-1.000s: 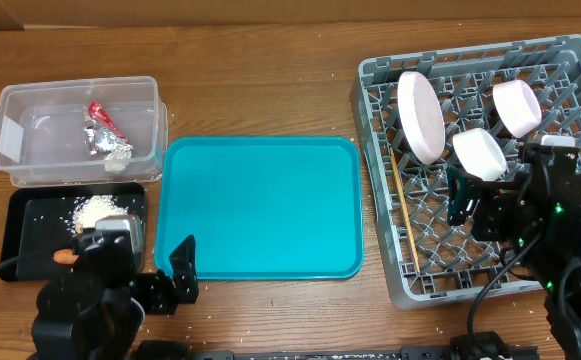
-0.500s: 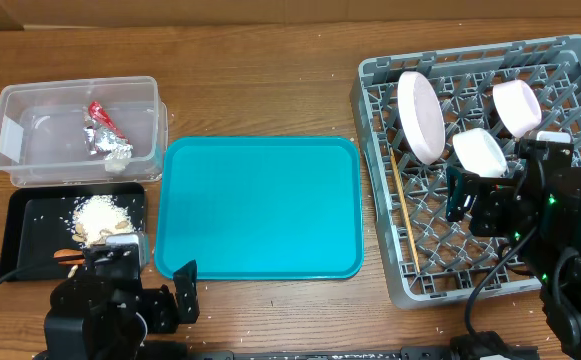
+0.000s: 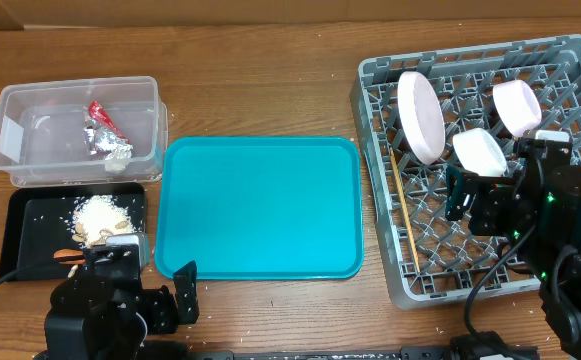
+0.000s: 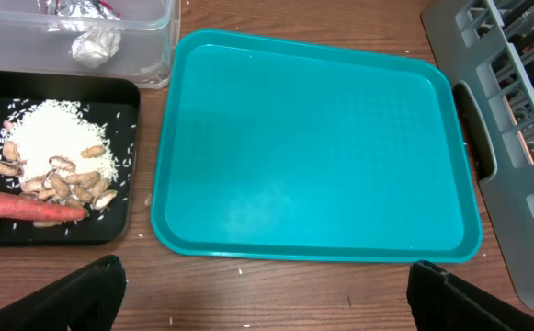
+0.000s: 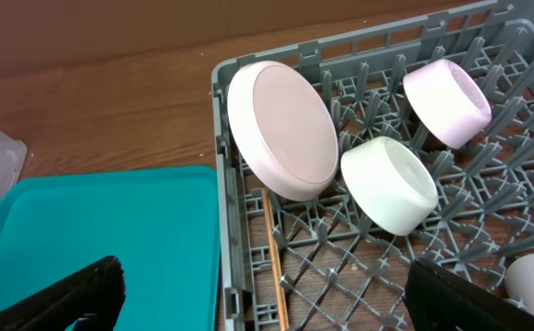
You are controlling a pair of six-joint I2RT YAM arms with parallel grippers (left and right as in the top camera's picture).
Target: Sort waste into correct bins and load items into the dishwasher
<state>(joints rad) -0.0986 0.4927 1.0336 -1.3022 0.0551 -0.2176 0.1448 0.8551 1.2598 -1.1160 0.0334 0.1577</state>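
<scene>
The left claw gapes wide and empty by the teal tray; the right claw, equally wide, hangs over the dish rack that holds a plate.

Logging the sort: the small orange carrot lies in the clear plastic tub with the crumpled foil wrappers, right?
No. The small orange carrot lies on the shallow black rectangular tray, beside the pale food scraps, as the left wrist view shows. The crumpled red and silver foil wrappers are in the clear plastic tub.

Plate in rack, scraps on left tray
</scene>
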